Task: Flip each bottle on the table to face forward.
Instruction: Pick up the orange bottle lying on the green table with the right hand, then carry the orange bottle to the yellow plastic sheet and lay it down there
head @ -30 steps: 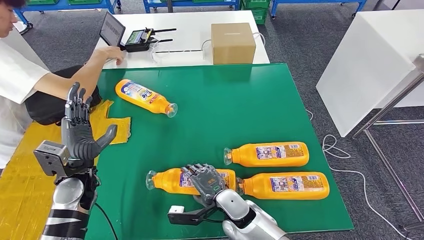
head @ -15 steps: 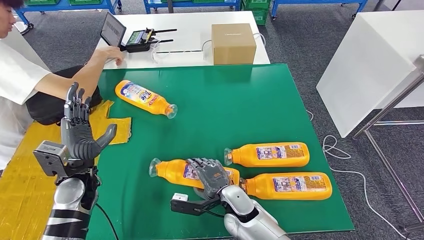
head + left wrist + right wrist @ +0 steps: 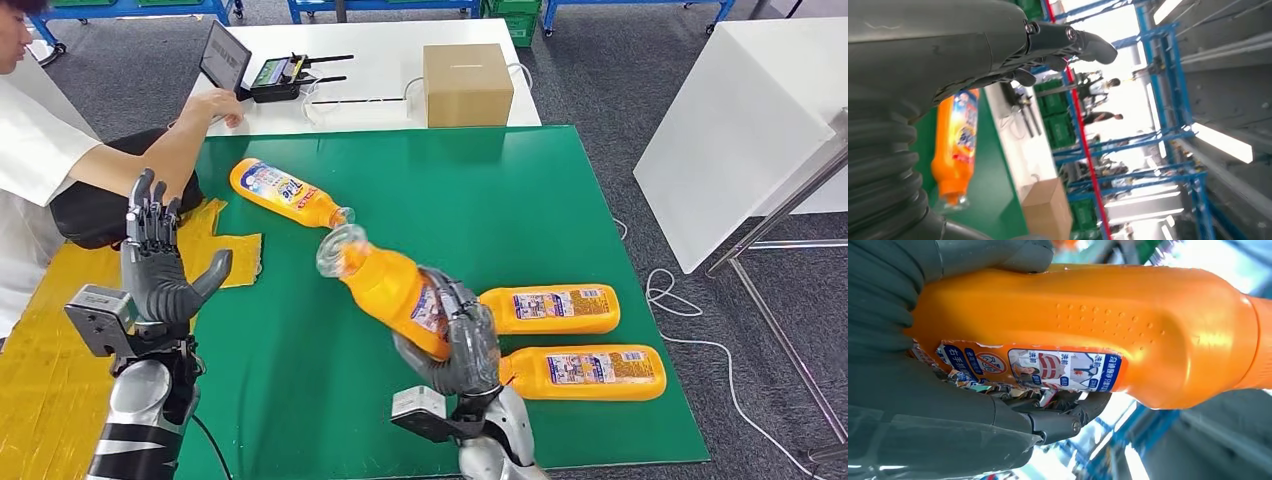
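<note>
Head view: right hand at lower centre, fingers wrapped around the lower body of an orange bottle, lifted off the green table and tilted, clear cap end pointing up-left. Two more orange bottles lie flat at right: one just beside the hand, another below it, labels up. Fourth bottle lies diagonal at upper left, its cap near the lifted bottle's cap. Left hand raised at left edge, fingers apart, holding nothing. Person's arm reaches to the white table at upper left; cardboard box top centre.

Left wrist view: left hand's fingers spread, nothing in them; the diagonal bottle lies on green below.

Right wrist view: hand clamped on the orange body, thumb over one side, fingers under a torn label.

Handling: rigid plastic, glossy, probably slick; the label is peeling, so grip on bare plastic at mid-body seems safer. Looks full, so likely weighty; the narrow neck would give poor control when rolling.
</note>
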Controlling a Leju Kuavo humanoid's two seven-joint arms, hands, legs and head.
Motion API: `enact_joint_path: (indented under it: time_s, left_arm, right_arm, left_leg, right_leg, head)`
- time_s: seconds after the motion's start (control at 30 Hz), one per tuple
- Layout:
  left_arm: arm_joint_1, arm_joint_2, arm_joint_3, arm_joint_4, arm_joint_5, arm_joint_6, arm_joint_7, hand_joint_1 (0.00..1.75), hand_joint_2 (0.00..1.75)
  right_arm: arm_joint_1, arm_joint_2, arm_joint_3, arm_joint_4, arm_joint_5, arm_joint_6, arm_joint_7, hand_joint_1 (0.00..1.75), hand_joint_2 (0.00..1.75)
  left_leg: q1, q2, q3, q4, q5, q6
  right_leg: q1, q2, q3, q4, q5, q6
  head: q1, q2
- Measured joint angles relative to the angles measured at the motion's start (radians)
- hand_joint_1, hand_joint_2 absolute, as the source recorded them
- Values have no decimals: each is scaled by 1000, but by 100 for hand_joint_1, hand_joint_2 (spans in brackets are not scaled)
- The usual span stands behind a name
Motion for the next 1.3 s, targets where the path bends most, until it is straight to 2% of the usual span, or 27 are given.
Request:
enact_joint_path:
  time_s: [0.17,0.27,0.37,0.5,0.67,1.03,1.3]
  left_arm:
    - [-15,30,-43,27,-7,-99,89,0,175]
    - [-36,72,-90,65,-37,-238,160,0,175]
    - [-59,106,-146,112,-34,-366,165,0,175]
    - [-80,127,-212,139,6,-446,142,0,175]
    - [-87,130,-265,140,36,-458,147,0,175]
    - [-101,118,-313,137,126,-462,179,0,175]
    - [-123,104,-343,138,205,-468,192,0,175]
  right_arm:
    - [32,2,-55,-80,-74,-6,-51,175,175]
    - [37,4,-81,-95,-104,5,-56,175,175]
    - [35,5,-113,-95,-144,34,-59,175,175]
    - [20,12,-146,-83,-164,55,-69,175,175]
    - [5,23,-162,-67,-161,64,-72,175,175]
    - [-43,51,-159,13,-114,75,-52,175,175]
    - [-96,95,-62,147,-8,65,-53,175,175]
  left_leg:
    - [0,0,0,0,0,0]
    - [0,0,0,0,0,0]
    - [0,0,0,0,0,0]
    - [0,0,0,0,0,0]
    - [0,0,0,0,0,0]
    - [0,0,0,0,0,0]
    - [0,0,-1,0,0,0]
  right_leg:
    - [0,0,0,0,0,0]
    - [0,0,0,0,0,0]
    - [0,0,0,0,0,0]
    - [0,0,0,0,0,0]
    - [0,0,0,0,0,0]
    - [0,0,0,0,0,0]
    - [1,0,-1,1,0,0]
  head:
    - [0,0]
    - [0,0]
    - [0,0]
    - [0,0]
    - [0,0]
    - [0,0]
    - [0,0]
